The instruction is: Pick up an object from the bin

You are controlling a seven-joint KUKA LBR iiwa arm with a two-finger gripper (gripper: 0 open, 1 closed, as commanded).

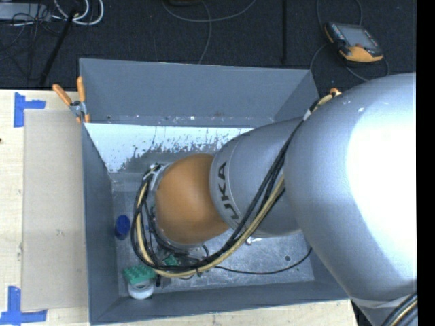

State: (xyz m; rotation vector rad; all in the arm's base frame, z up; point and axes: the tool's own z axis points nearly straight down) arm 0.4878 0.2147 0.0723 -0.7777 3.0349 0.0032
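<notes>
The arm (326, 182) reaches into the bin (197, 107) from the view's right, and its orange cover (187, 199) hangs low over the left half of the floor, with cables (144, 212) looped around it. The pincer (162, 253) is in the dark cluster under the cover's lower left edge. I cannot tell whether it is wide, narrow or holding anything.

Two things lie close to it. A small blue piece (122, 226) lies near the left wall, just to the view's left of the cables and apart from them. It looks short and rounded, with no clear long axis. A green piece (138, 274) on a white ring (141, 290) lies in the near left corner, just below and to the left of the pincer, close to the lowest cable loop.

Neither is plainly the target. The green-and-white one is probably the nearer. Taking it would mean moving toward the corner, where the walls leave little room. The blue piece would need a move sideways toward the left wall.
</notes>
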